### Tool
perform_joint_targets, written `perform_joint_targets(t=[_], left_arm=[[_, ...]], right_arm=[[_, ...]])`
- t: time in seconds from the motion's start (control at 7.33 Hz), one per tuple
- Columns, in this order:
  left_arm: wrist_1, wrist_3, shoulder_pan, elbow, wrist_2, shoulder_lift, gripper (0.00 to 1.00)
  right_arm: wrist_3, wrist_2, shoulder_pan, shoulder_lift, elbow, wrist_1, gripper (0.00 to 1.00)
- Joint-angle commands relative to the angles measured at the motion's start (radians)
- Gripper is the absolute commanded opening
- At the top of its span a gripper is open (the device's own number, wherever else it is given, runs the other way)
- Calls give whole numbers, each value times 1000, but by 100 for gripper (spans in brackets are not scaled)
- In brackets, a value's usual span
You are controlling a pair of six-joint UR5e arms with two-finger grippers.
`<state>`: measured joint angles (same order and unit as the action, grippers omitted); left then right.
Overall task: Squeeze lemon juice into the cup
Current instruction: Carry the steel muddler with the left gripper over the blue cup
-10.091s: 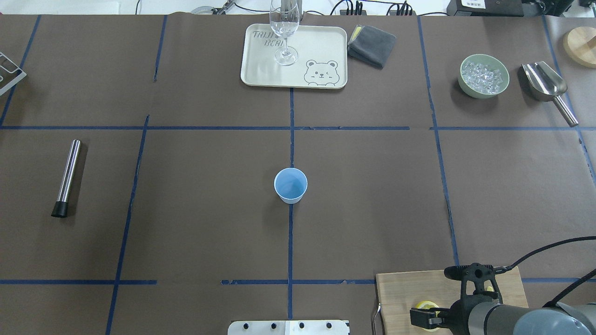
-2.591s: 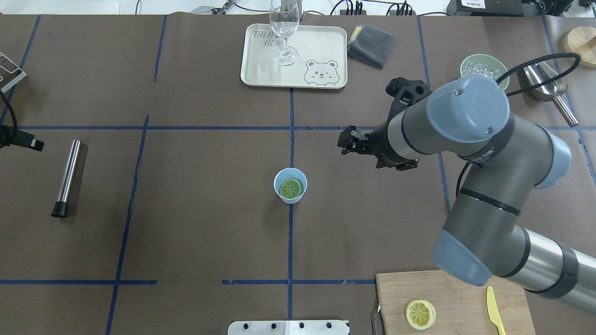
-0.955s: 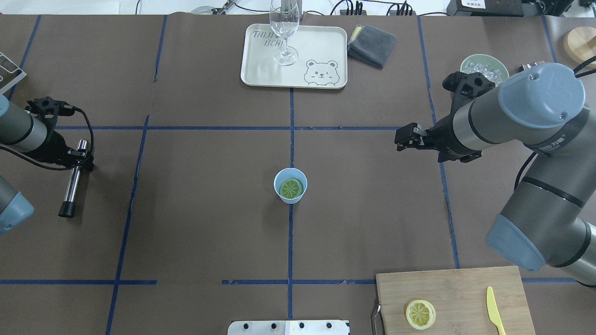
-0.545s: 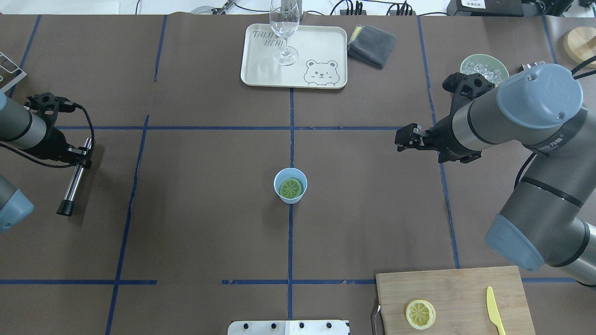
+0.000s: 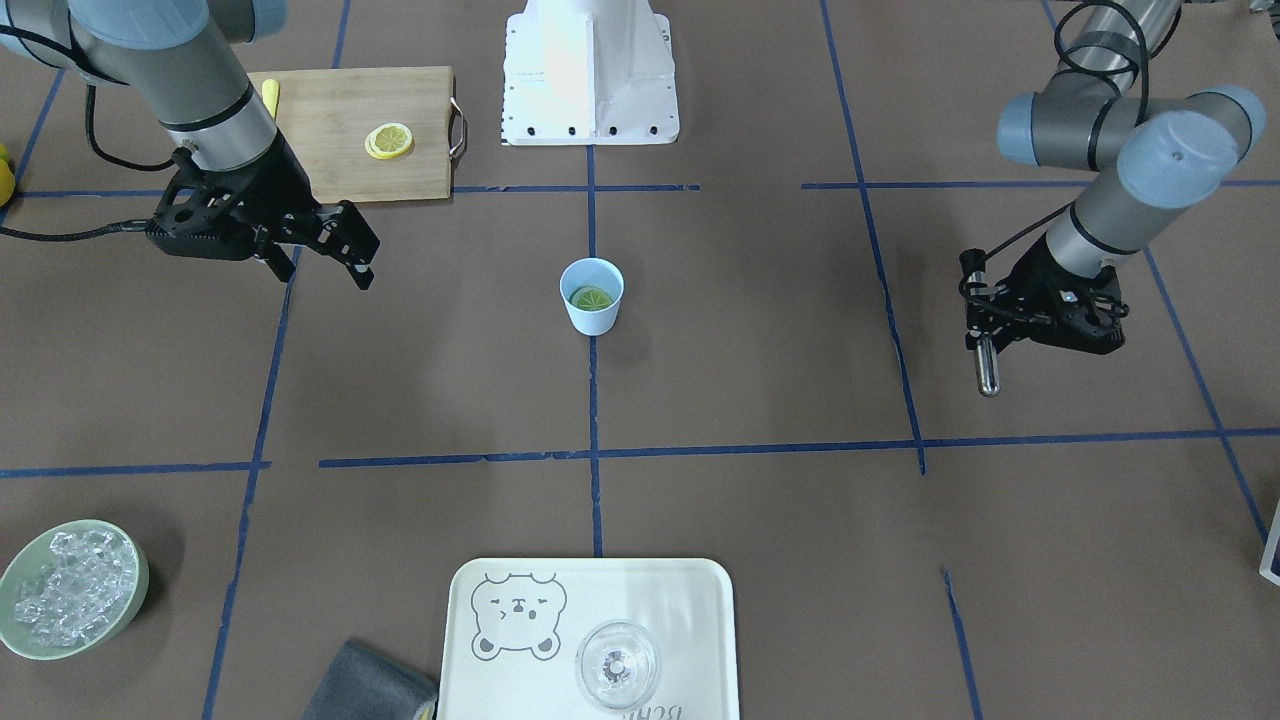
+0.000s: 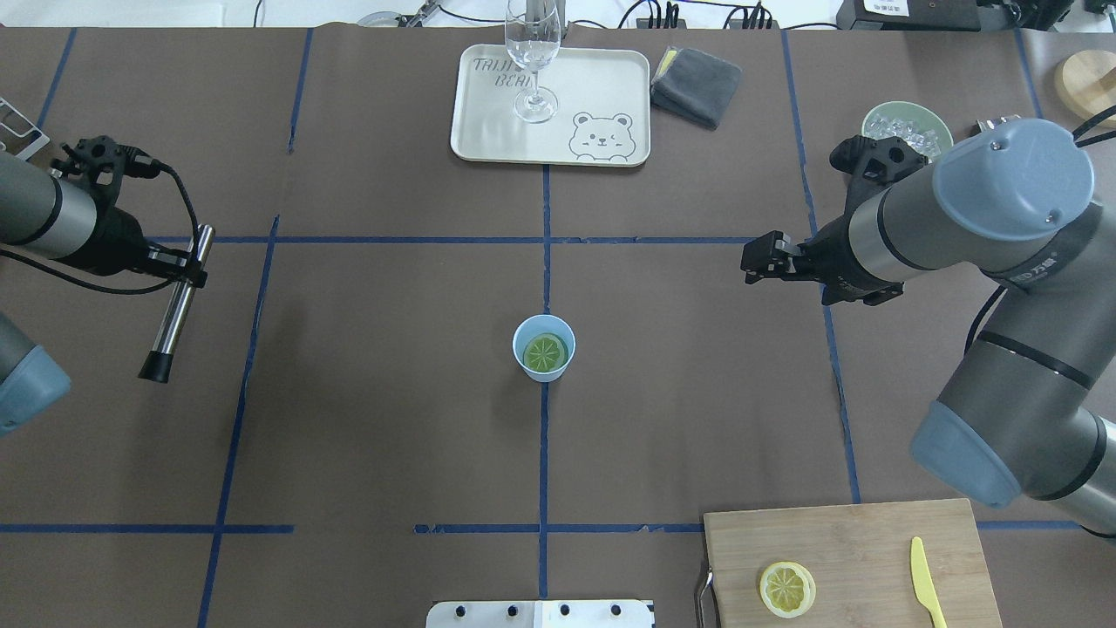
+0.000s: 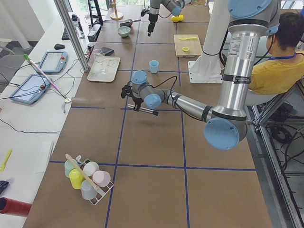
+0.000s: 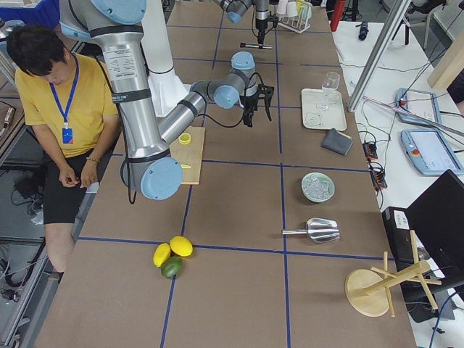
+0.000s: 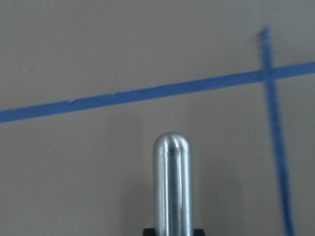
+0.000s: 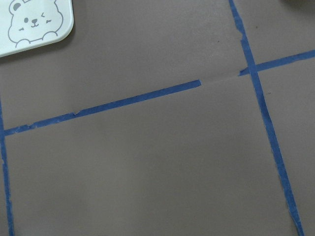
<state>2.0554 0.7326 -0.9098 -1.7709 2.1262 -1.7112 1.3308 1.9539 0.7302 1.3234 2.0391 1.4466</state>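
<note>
**Lemon slice in the cup, both claws well away**

The lemon slice (image 6: 545, 352) lies flat at the bottom of the cup (image 6: 542, 376), segmented face up. It looks greenish against the blue inside. The cup stands upright on a tape line, between the two claws and well apart from each.

The right claw (image 6: 750, 264) hangs above the table with its fingers spread wide and nothing between them. From this claw the cup sits off toward the left arm's side and somewhat nearer the robot's base. Its wrist camera shows only brown paper, blue tape and a corner of the tray (image 10: 34, 27).

The left claw (image 6: 187, 270) is closed around a steel rod (image 6: 177, 307), gripping it near the bare rounded end. The black-capped end sticks out toward the robot's side. The cup is far off toward the right arm from here.

Behind the right claw, toward the robot, a cutting board (image 6: 872, 541) carries a second slice (image 6: 787, 588) and a yellow knife (image 6: 927, 580). Beyond that claw are a bowl of ice (image 6: 898, 122), a grey cloth (image 6: 696, 85) and the tray with a wine glass (image 6: 532, 52).

The table (image 6: 392, 436) is covered in brown paper gridded with blue tape. A person in a yellow shirt (image 8: 58, 94) sits beside the robot's base. A rack of cups (image 7: 88, 178) stands at the left arm's end of the table.
</note>
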Motion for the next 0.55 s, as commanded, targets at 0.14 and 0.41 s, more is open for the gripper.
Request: perform_joint_targets(t=[0.14, 0.41], left_arm=[[-3, 14, 116, -128, -164, -225, 0], [29, 95, 204, -192, -325, -355, 0]], right_arm=[[-15, 20, 35, 20, 7, 0, 100], [-88, 42, 78, 48, 6, 1, 100]])
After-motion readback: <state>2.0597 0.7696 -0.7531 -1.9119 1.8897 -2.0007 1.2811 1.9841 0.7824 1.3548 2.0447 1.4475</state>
